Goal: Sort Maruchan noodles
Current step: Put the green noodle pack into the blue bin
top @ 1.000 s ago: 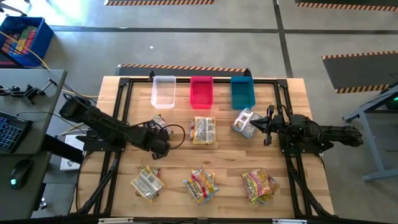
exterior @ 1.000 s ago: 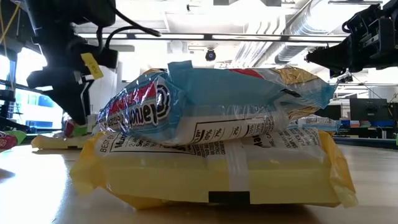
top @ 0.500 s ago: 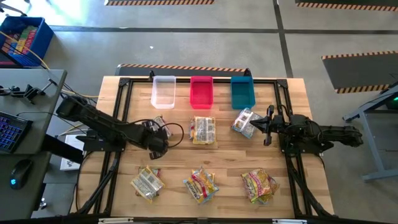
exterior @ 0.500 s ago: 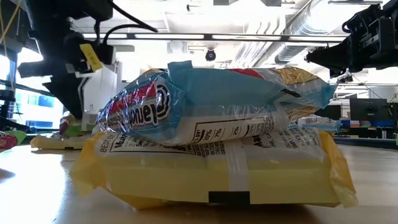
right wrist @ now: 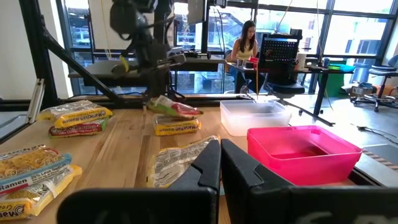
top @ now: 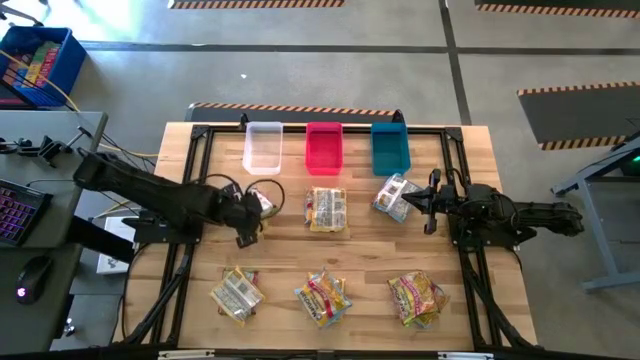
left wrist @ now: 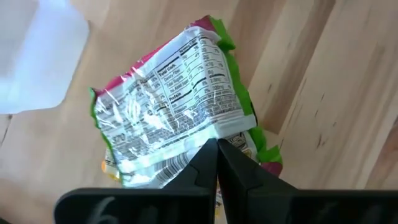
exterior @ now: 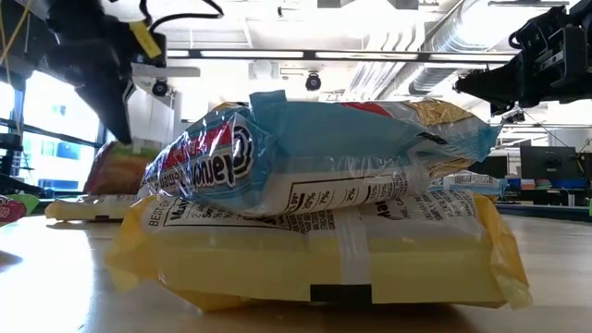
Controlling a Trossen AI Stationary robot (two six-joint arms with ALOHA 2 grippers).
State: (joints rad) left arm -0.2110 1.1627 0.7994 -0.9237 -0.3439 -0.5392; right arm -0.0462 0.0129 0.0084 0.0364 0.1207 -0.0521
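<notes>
Sorting has barely begun at the wooden table (top: 470, 300): the clear bin (top: 263, 146), the red bin (top: 323, 146) and the teal bin (top: 390, 146), three in a row at the far edge, all look empty from above. The left hand (top: 248, 204) is pinched tight on a pink-and-green noodle packet (left wrist: 180, 106), lifted just off the table in front of the clear bin. The right hand (top: 420, 201) is closed and empty; a silvery packet (top: 395, 196) lies on the table before the teal bin. Not one packet is binned yet. Four small heaps also lie loose: one yellow (top: 326, 208) below the red bin and three along the near edge (top: 236, 294) (top: 322, 297) (top: 417, 296) (each seems to stack more than one packet, so an exact count of packets cannot be made).
</notes>
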